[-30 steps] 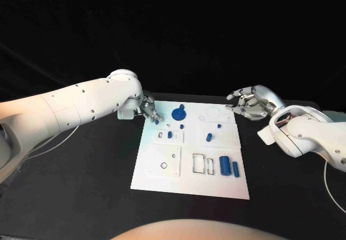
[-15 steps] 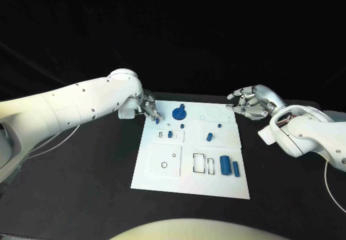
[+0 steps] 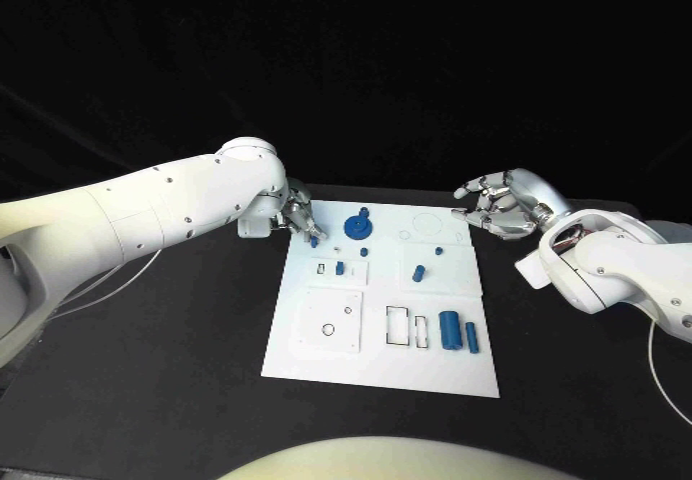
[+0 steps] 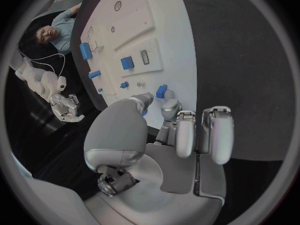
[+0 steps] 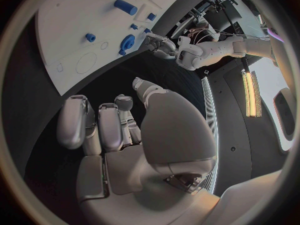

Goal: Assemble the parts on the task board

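A: Start big. What sits on the black worktop (image 3: pixel 173 360)?

B: The white task board (image 3: pixel 378 350), its long side running near to far, with the parts on it. The largest is a blue cylinder (image 3: pixel 450 326) near the right edge, and a slimmer blue pin (image 3: pixel 472 340) lies just beside it. Both have their long axes running near to far. A round blue gear piece (image 3: pixel 358 230) sits at the far end.

A: And the left hand (image 3: pixel 299 217)?

B: It is at the board's far left corner, fingertips still parted at a small blue peg (image 3: pixel 315 241), which points roughly downward at the board.

A: How will that peg handle?

B: I judge it light, rigid and smooth, likely moulded plastic, so it could twist or slip in a fingertip pinch. Best held across its middle, leaving the lower end free to enter a hole.

A: The right hand (image 3: pixel 498 207)?

B: It hovers beyond the board's far right corner, fingers curled inward, holding nothing.
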